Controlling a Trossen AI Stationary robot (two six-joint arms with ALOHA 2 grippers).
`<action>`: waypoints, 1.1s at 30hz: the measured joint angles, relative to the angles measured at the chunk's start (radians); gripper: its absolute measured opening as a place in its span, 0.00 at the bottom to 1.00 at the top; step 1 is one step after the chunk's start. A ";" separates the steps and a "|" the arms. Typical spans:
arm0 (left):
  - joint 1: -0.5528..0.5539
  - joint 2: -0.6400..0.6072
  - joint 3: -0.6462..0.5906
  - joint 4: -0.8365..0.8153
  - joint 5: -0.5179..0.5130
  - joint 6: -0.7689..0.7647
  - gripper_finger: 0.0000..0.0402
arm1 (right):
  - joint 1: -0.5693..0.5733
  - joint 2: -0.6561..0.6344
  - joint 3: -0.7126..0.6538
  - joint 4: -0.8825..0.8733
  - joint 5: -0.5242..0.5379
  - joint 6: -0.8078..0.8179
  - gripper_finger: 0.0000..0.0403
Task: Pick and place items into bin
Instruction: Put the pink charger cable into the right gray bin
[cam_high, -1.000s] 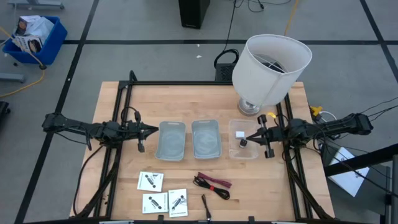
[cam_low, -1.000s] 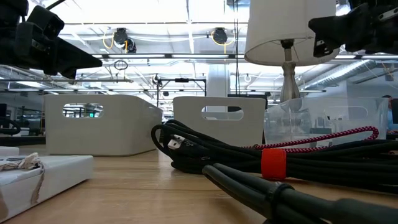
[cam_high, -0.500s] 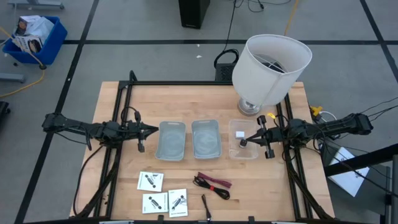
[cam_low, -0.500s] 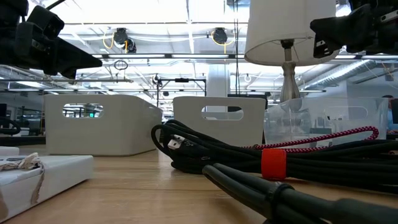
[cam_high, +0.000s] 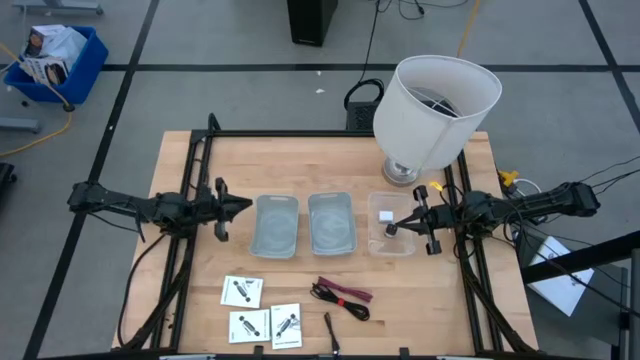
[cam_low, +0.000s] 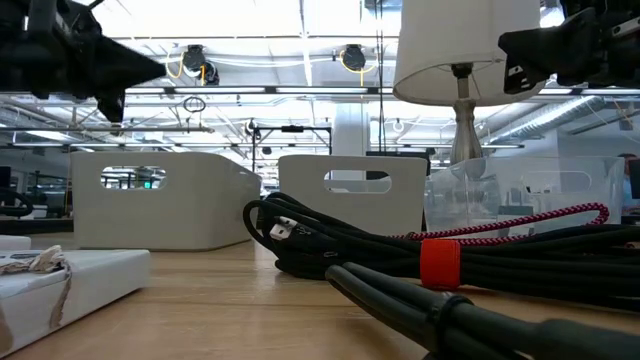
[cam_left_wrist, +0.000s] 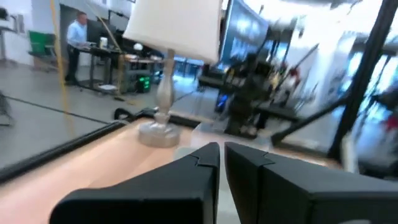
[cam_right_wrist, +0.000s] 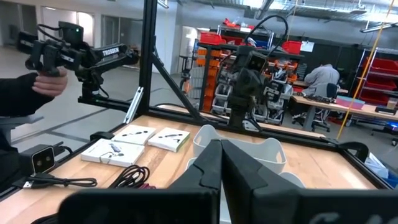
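Presently: right gripper (cam_high: 403, 223) jaws closed, empty, over clear bin (cam_high: 392, 240); left gripper (cam_high: 243, 206) jaws near-closed, empty. Next: fetch cards (cam_high: 241, 291).

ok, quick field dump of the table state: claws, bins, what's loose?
left claw: shut, empty, beside the left bin
right claw: shut, empty, over the clear bin
middle bin: looks empty
clear bin: white block, black cube inside
loose: three cards, cable, smaller black cable
lamp: far right corner
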 joint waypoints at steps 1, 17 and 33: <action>0.000 0.000 0.000 0.003 0.019 -0.040 0.08 | 0.000 0.001 0.000 0.000 0.000 0.001 0.00; -0.048 0.130 0.000 0.028 0.079 -0.301 0.08 | 0.000 0.015 -0.031 0.000 0.000 0.025 0.00; -0.236 0.811 0.521 -0.032 0.112 0.004 0.08 | 0.000 0.015 -0.035 0.054 0.002 0.000 0.00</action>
